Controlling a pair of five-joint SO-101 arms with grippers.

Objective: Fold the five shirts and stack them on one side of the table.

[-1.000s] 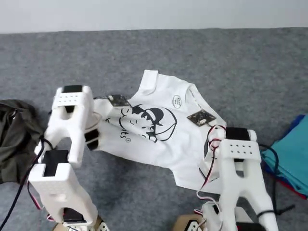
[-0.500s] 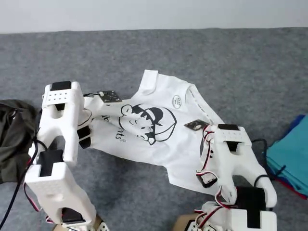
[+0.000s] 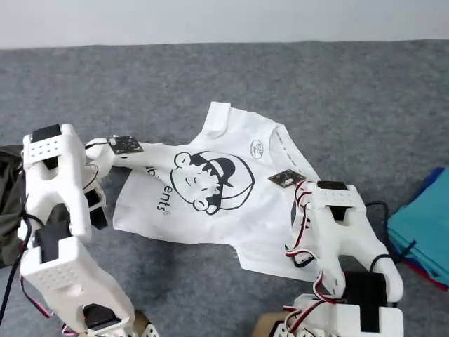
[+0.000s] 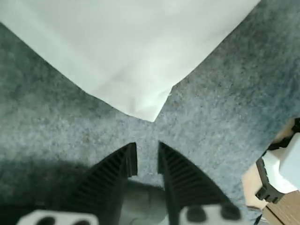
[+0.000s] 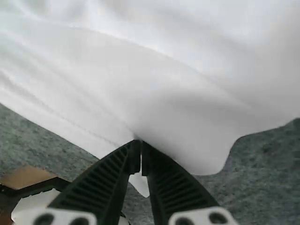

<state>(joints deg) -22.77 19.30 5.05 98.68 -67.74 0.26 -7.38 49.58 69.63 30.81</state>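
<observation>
White cotton T-shirt (image 3: 210, 189) with a black cartoon print lies spread print-up in the middle of the grey felt-like table (image 3: 337, 105). Left gripper (image 4: 147, 152) has a narrow gap with nothing in it, low over the table just off a corner of the shirt. Right gripper (image 5: 140, 147) is pinched tight on the shirt's hem at its near right edge.

Teal folded shirt pile (image 3: 421, 217) sits at the right table edge with a red layer under it. Dark olive crumpled garment (image 3: 8, 203) is at the left edge.

Versus 1 s ago, the left arm (image 3: 59, 182) has swung out leftward. The shirt's left side is drawn flat and the print now shows fully. The right arm (image 3: 344, 225) sits lower.

There is a small round label by the collar and lettering beside the figure, both too small to read.
</observation>
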